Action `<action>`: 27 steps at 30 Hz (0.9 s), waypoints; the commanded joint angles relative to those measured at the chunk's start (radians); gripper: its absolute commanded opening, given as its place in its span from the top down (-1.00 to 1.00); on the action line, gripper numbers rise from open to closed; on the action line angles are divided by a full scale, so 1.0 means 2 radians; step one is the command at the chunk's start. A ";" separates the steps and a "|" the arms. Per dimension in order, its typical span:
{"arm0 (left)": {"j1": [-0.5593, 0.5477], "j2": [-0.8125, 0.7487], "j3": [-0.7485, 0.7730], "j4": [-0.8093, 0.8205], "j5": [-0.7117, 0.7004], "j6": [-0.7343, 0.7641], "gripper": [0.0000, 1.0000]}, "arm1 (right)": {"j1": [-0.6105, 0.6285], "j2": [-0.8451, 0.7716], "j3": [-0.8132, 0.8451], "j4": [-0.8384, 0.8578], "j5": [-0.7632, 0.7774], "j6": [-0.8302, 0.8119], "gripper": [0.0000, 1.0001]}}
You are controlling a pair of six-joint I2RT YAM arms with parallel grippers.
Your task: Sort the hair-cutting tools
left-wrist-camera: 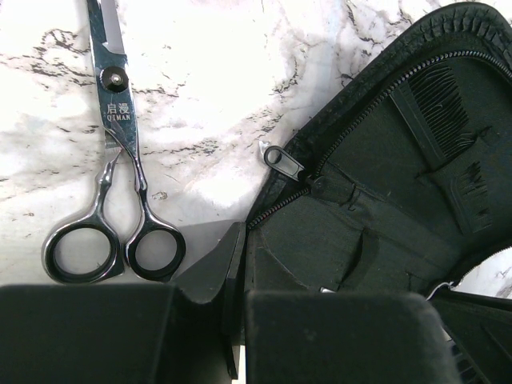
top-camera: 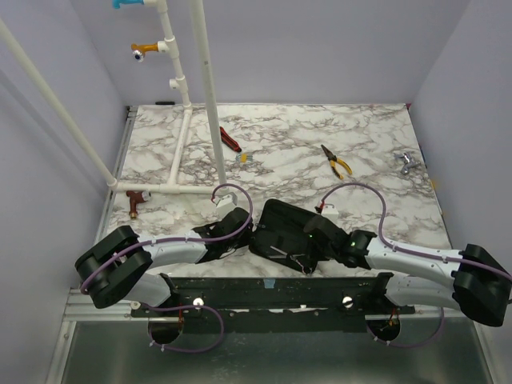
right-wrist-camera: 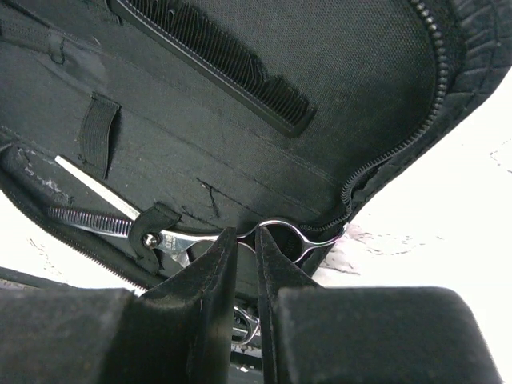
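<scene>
An open black zip case [top-camera: 292, 220] lies at the table's near middle. In the right wrist view, a black comb [right-wrist-camera: 216, 60] sits in the case [right-wrist-camera: 360, 96]. Silver scissors [right-wrist-camera: 172, 240] with a toothed blade lie under a strap in it. My right gripper [right-wrist-camera: 246, 240] is shut on those scissors between their finger rings; it also shows in the top view [top-camera: 316, 254]. In the left wrist view, a second pair of silver scissors [left-wrist-camera: 112, 160] lies on the marble left of the case [left-wrist-camera: 376, 200]. My left gripper [left-wrist-camera: 240, 264] is nearly closed at the case's zipper edge.
Yellow-handled pliers [top-camera: 336, 162] lie at the far right of middle. A red-and-black tool [top-camera: 230, 139] lies farther back. A white pipe frame [top-camera: 180, 188] stands at the left. A small silver object [top-camera: 406, 162] sits near the right edge.
</scene>
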 commanded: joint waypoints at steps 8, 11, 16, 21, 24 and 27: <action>-0.010 0.022 -0.008 -0.011 0.034 -0.004 1.00 | 0.001 0.024 -0.018 0.102 -0.040 0.018 0.77; -0.010 0.021 -0.010 -0.011 0.032 -0.007 1.00 | 0.001 0.026 -0.023 0.108 -0.052 0.023 0.87; -0.010 0.021 -0.011 -0.010 0.031 -0.009 1.00 | 0.007 0.026 -0.035 0.117 -0.060 0.025 0.89; -0.011 0.023 -0.008 -0.009 0.033 -0.008 1.00 | 0.014 0.039 -0.033 0.120 -0.063 0.027 0.88; -0.011 0.021 -0.010 -0.013 0.031 -0.010 1.00 | 0.015 0.029 -0.023 0.093 -0.047 0.025 0.71; -0.011 0.014 -0.013 -0.016 0.027 -0.012 1.00 | 0.016 -0.003 -0.006 0.036 -0.017 0.019 0.38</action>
